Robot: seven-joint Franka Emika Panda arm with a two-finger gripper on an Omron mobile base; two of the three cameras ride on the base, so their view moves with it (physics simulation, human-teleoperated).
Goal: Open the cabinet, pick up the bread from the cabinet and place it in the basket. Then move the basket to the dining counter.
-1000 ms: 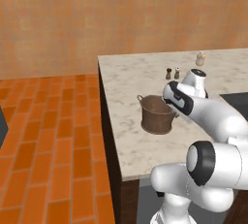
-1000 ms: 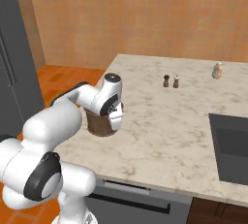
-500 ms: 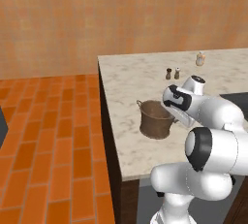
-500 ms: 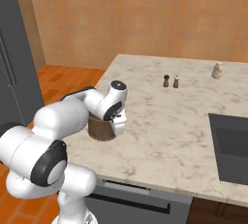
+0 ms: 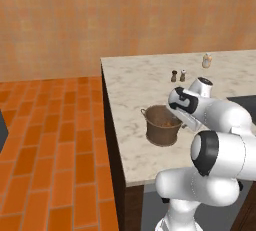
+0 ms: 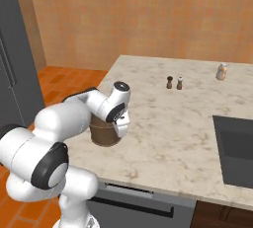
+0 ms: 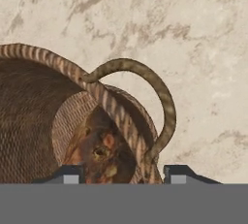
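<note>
The round brown basket (image 5: pixel 162 131) (image 6: pixel 104 133) stands upright on the pale marble dining counter (image 5: pixel 135 85) (image 6: pixel 173 118), near its left edge. The bread (image 7: pixel 99 150) lies inside it as a brown lump. My gripper (image 5: pixel 177 121) (image 6: pixel 120 128) (image 7: pixel 125 174) hangs at the basket's right rim, beside its small loop handle (image 7: pixel 162 102). The jaws stand open, one fingertip on each side of the woven rim, gripping nothing. The cabinet is out of view.
Two small shakers (image 5: pixel 178 75) (image 6: pixel 174 82) and a little bottle (image 5: pixel 206 60) (image 6: pixel 222 71) stand farther back on the counter. A dark sink (image 6: pixel 237 148) is set in at the right. A grey fridge (image 6: pixel 15 74) and brick floor (image 5: pixel 50 125) lie to the left.
The basket has sunk slightly toward the counter's near side and rests there. The arm has folded in closer over it, and the jaws have parted.
</note>
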